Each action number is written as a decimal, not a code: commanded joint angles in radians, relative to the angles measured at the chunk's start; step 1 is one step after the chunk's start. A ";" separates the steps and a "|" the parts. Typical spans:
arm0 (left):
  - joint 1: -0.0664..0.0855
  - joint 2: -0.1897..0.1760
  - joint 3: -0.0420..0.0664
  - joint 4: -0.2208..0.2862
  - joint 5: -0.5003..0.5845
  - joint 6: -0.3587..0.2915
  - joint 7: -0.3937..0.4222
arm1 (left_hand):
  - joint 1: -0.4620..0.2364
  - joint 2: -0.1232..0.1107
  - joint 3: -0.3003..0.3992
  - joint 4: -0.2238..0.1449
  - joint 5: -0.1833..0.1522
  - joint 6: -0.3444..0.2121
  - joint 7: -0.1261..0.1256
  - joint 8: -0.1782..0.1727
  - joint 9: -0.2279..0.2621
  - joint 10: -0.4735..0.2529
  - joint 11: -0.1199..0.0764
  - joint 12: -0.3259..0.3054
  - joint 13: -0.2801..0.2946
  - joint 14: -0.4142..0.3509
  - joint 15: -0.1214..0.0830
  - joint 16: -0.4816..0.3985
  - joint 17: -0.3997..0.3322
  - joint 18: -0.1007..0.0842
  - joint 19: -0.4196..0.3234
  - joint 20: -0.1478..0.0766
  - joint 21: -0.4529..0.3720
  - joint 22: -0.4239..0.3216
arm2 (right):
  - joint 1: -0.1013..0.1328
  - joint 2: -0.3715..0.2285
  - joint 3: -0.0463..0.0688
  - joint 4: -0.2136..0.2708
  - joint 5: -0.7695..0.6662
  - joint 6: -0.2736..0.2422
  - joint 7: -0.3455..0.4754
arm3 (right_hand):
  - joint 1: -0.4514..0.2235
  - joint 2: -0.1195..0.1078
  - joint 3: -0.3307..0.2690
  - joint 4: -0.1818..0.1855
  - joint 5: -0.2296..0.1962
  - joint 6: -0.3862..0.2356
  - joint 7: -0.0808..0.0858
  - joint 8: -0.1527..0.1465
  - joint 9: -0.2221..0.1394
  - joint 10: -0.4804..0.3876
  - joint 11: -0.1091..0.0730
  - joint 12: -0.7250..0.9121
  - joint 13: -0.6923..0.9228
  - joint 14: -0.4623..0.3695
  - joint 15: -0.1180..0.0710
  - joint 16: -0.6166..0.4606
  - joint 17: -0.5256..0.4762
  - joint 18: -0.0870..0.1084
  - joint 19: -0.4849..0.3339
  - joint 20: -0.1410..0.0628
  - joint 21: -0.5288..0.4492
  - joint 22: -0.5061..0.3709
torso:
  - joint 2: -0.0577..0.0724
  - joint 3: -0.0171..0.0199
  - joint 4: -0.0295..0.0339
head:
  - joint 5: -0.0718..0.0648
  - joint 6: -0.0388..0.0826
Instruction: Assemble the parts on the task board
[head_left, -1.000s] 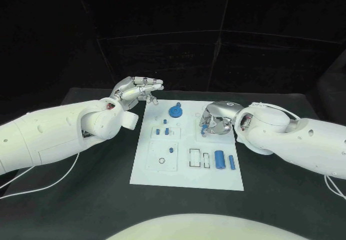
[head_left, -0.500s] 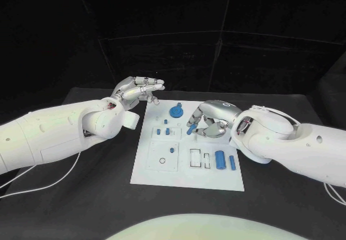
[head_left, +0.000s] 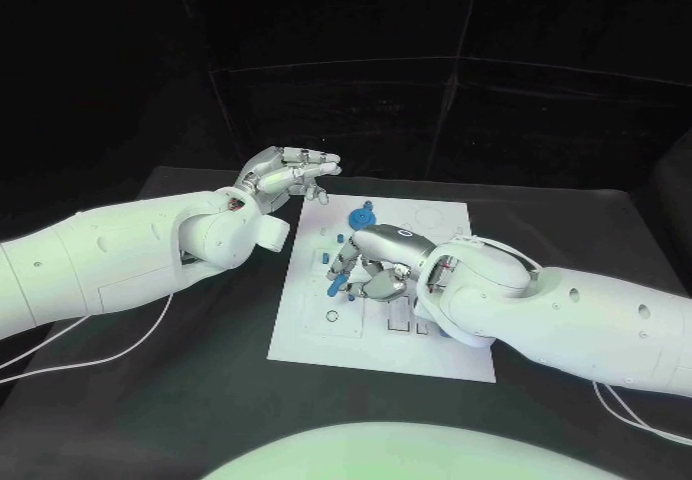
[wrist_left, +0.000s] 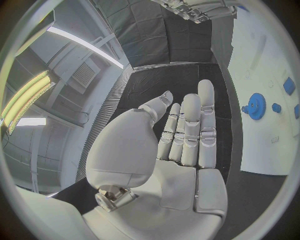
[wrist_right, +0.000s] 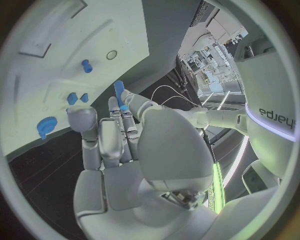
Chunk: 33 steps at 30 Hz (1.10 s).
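Blue peg is pinched in our right hand's fingertips, hovering over the middle of the board. Our left hand is off the board's far left corner, fingers loosely apart and holding nothing, with the blue gear sitting nearby on the board.

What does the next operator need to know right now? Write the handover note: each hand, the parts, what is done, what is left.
Right hand: over the middle of the task board, pinching a slim blue peg between its fingertips; the same peg shows in the right wrist view.
Left hand: raised beside the board's far left corner, holding nothing, fingers loosely curled.
Parts: blue gear stands at the board's far end; small blue pieces near it; one small peg further along the board.
Done: peg picked up.
Left: seat the held peg, then the rest.
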 joint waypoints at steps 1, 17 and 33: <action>0.001 0.002 0.001 0.000 0.002 0.013 0.006 | 0.006 0.007 -0.005 0.000 -0.001 0.000 -0.003 0.005 0.002 -0.006 -0.001 0.005 0.002 -0.005 0.001 -0.002 -0.002 0.005 -0.003 0.003 -0.005 -0.002 | -0.010 0.017 0.000 -0.018 -0.032 0.044 0.027 | -0.006 -0.008 0.007 0.000 0.007 0.000 0.005 0.000 -0.001 0.004 0.002 -0.005 0.002 0.020 -0.004 0.006 -0.001 -0.014 0.004 -0.001 0.004 -0.001 | 0.001 0.0006 -0.0022 | 0.007 -0.002; 0.002 0.011 0.001 -0.003 0.002 0.016 0.005 | 0.006 0.007 -0.005 0.000 -0.001 0.000 -0.003 0.005 0.002 -0.006 -0.001 0.005 0.002 -0.005 0.001 -0.002 -0.002 0.005 -0.003 0.003 -0.005 -0.002 | -0.042 0.083 -0.002 -0.084 -0.114 0.122 -0.018 | -0.010 -0.008 0.010 0.000 0.010 0.001 0.005 0.000 -0.001 0.005 0.003 -0.006 0.002 0.020 -0.004 0.006 -0.001 -0.014 0.004 0.000 0.005 0.000 | 0.000 0.0021 -0.0022 | 0.014 -0.011; 0.001 0.016 0.001 -0.008 0.002 0.018 0.003 | 0.006 0.007 -0.006 0.000 -0.001 0.000 -0.003 0.006 0.002 -0.006 -0.001 0.007 0.002 -0.006 0.001 -0.002 -0.002 0.006 -0.003 0.003 -0.005 -0.002 | -0.044 0.088 -0.002 -0.092 -0.137 0.179 -0.040 | -0.016 -0.009 0.011 0.001 0.010 0.002 0.005 0.000 -0.001 0.006 0.003 -0.008 0.002 0.020 -0.003 0.006 -0.002 -0.014 0.003 0.000 0.005 -0.001 | -0.001 0.0013 -0.0013 | 0.012 -0.012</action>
